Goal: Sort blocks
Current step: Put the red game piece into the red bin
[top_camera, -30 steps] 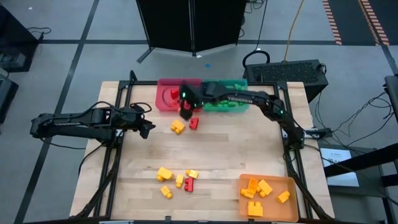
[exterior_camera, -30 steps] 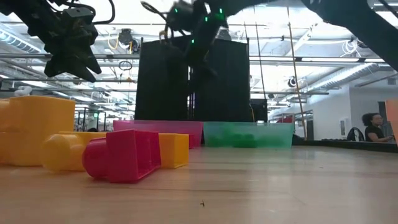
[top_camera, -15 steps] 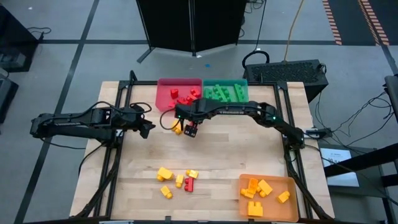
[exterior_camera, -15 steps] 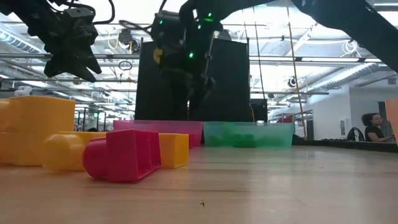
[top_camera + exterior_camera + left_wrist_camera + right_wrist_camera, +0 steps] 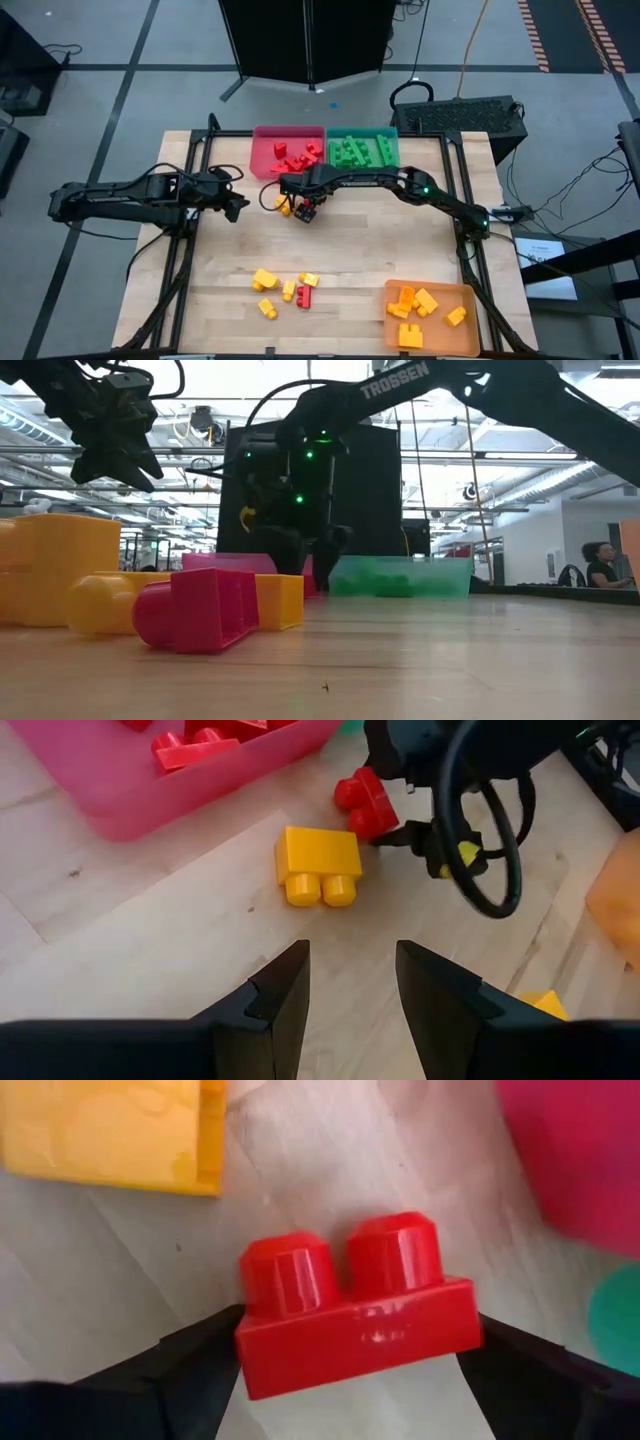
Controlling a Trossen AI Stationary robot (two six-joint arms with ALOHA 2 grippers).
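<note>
Right wrist view: a red block (image 5: 355, 1305) is seen lying on the table (image 5: 330, 1160) between the wide-spread jaws of the right gripper (image 5: 350, 1370), beside a yellow block (image 5: 115, 1125). It is judged light, rigid and slick; its flat sides should be pinched. The left gripper (image 5: 238, 205) is held partly open, well apart.

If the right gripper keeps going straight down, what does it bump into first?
Probably the red block. The right gripper points down with open fingers on either side of it, and the block lies on the table beside a yellow block.
</note>
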